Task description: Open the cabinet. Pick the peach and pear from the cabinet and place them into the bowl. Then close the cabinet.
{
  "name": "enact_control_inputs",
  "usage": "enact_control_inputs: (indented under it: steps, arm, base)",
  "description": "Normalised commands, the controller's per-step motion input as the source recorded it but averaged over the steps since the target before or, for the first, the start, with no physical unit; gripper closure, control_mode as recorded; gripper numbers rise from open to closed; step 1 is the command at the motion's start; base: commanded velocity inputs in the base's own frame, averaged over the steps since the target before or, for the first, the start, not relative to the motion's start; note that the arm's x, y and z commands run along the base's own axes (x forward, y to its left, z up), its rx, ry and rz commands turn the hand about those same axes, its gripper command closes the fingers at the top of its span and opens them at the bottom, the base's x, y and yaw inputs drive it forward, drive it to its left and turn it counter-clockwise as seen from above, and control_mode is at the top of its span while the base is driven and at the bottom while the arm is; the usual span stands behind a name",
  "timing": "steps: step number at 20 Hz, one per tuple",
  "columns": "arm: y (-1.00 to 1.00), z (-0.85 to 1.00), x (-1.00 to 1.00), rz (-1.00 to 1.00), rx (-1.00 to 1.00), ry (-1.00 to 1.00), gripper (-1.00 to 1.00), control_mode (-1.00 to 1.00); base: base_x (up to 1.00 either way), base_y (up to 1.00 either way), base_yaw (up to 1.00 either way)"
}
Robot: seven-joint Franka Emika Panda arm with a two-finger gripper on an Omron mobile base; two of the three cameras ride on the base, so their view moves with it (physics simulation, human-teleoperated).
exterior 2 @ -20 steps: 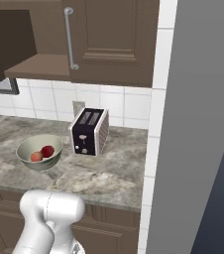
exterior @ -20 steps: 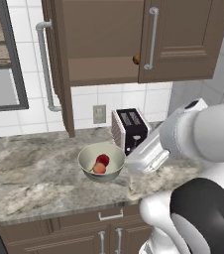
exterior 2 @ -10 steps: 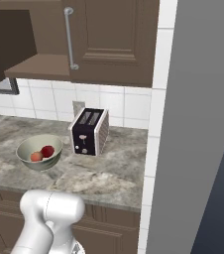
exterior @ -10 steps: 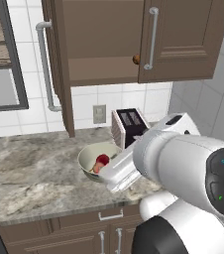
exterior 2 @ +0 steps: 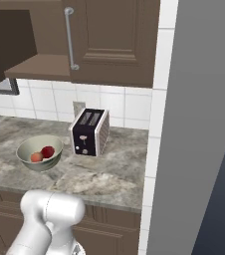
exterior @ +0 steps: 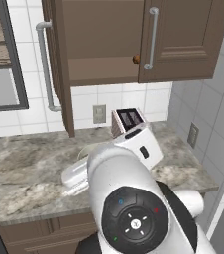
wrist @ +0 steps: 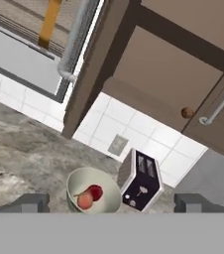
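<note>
Marbled grey counter (exterior 2: 114, 174) carries the bowl (exterior 2: 40, 153) — peach (exterior 2: 36, 157) and pear (exterior 2: 48, 151) inside, touching. Toaster (exterior 2: 89, 132) stands just beside, at 3 o'clock. Cabinet (exterior: 101, 44) overhead — left door open. Gripper (wrist: 111, 202) jaws fully spread, holding nothing.

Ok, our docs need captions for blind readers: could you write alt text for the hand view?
A bowl holding a peach and a pear sits on a counter beside a toaster. Above, the cabinet has its left door open.
</note>
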Motion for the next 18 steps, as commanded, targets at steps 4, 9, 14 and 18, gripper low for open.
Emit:
enact_control_inputs:
  steps: [4,9,14,18]
  arm:
    - [0.63,0.00,0.26,-0.08,-0.08,-0.07,-1.00,-1.00]
    - [0.58,0.00,0.34,-0.06,-0.07,-0.06,-1.00,-1.00]
    - [0.51,-0.04,0.49,-0.06,-0.08,-0.04,-1.00,-1.00]
    - [0.48,-0.13,0.61,-0.06,-0.10,-0.04,-1.00,-1.00]
  base:
    - [0.00,0.00,0.00]
    - [0.00,0.00,0.00]
    - [0.00,0.00,0.00]
    - [0.00,0.00,0.00]
